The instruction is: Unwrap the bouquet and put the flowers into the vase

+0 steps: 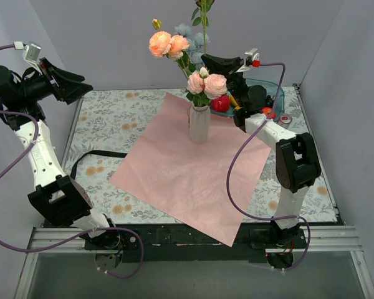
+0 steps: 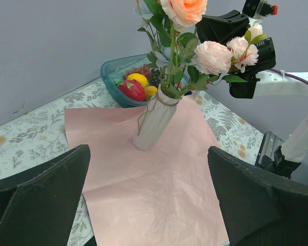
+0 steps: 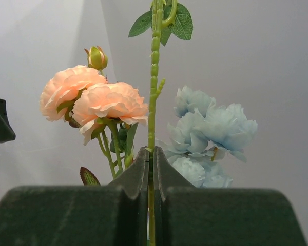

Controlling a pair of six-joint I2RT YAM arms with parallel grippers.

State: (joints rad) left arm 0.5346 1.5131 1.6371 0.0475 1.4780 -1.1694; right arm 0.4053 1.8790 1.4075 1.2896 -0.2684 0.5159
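- The right gripper (image 1: 207,60) is pinching a thin green stem (image 3: 153,92), its jaws closed tight on it. In the right wrist view the two dark fingers (image 3: 133,177) are meeting on the stem at the bottom centre of the frame.
- The held stem is running straight up to the top edge of that view, where it is carrying green leaves. Whether its lower end is reaching the vase cannot be told.
- The vase (image 1: 199,124) is standing upright at the centre of the top view, on the pink wrapping paper (image 1: 193,180), which is lying flat and open on the table (image 1: 106,115).
- The flowers (image 1: 207,85) are sitting in the vase: pink roses just above its rim, peach roses (image 1: 168,45) higher and to the left, and pale blue blooms (image 3: 210,128) behind them near the top of the frame.
- The left gripper (image 1: 81,86) is hanging in the upper left of the top view with its jaws spread wide and nothing between them, well apart from the vase. In the left wrist view its fingers (image 2: 41,195) are filling the two lower corners, with the vase beyond them.
- A black ribbon (image 1: 93,155) is lying on the table at the left centre of the top view, just beside the paper's left edge.
- A teal fruit bowl (image 2: 115,72) holding red and yellow fruit is sitting behind the vase, in the upper right of the top view.
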